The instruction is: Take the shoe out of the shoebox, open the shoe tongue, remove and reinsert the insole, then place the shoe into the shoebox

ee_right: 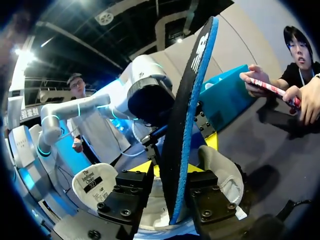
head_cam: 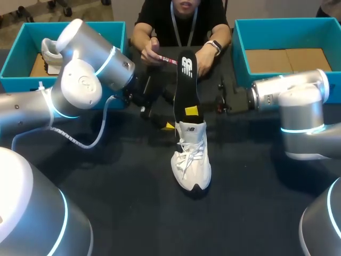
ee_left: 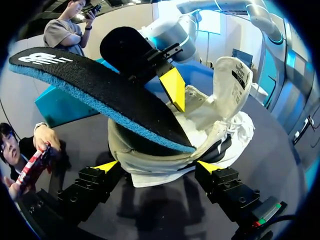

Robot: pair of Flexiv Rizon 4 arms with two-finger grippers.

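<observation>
1. A white lace-up sneaker (head_cam: 191, 160) is stood at the middle of the dark table (head_cam: 117, 197), toe towards the near edge, with its tongue pulled up.
2. A black insole with a blue foam edge (head_cam: 186, 80) is held upright over the heel opening, its lower end inside the sneaker.
3. The insole is gripped low down between the right arm's fingers (ee_right: 127, 192), one on each face.
4. The sneaker's heel is clasped from both sides by the left arm's fingers (ee_left: 107, 166).
5. A turquoise shoebox (head_cam: 16, 64) is set at the far left, with a second white shoe (head_cam: 49, 53) in it; another turquoise shoebox (head_cam: 240, 53) is set at the far right.
</observation>
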